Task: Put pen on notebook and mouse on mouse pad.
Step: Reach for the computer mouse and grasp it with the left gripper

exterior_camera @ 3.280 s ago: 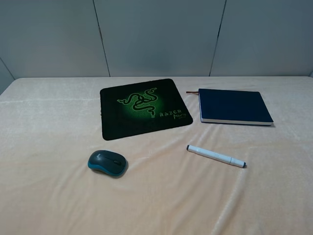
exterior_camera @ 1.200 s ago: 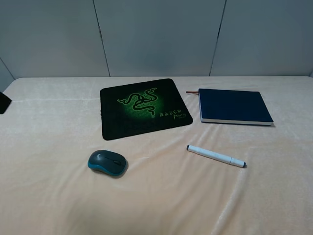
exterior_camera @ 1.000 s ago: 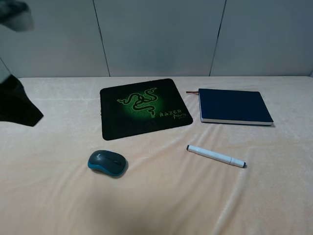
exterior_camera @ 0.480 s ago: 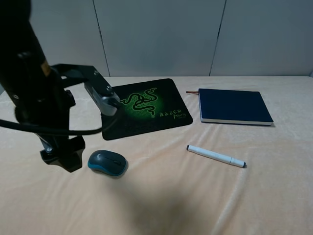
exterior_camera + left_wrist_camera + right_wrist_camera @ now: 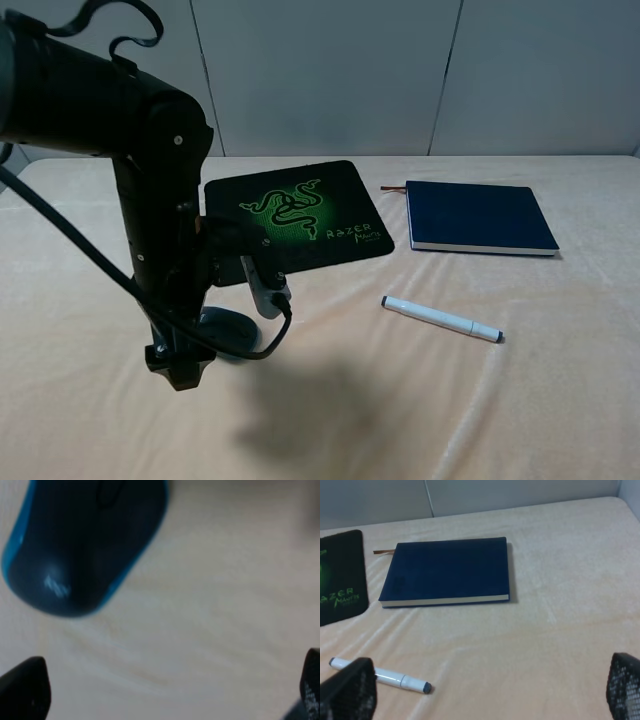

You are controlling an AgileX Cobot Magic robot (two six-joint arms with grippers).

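Nearest the camera, the left arm (image 5: 150,200) reached down over the front of the cream, cloth-covered worktop (image 5: 560,390), and its left hand (image 5: 167,700) hung open just above the cloth, the two dark fingertips (image 5: 22,692) spread wide with nothing between them. The mouse (image 5: 80,545) lay on the cloth just beyond those fingertips, outside their gap and not touched by either; from the high camera only part of its dark top showed beside the arm. It sat off the mouse pad (image 5: 295,220), a little nearer than the pad's front edge. To the right of it, at about the same depth, the pen (image 5: 441,319) lay flat on the worktop at a slant, well apart from the mouse and in front of the notebook (image 5: 478,217), not touching it. The right hand (image 5: 485,692) also stood open and empty, its fingers wide apart, with the pen lying close to one fingertip in the wrist view. Farther back, the mouse pad lay flat with its green logo up, and the closed notebook rested just beside it to the right, a reddish ribbon (image 5: 392,187) poking out from its far corner towards the pad.
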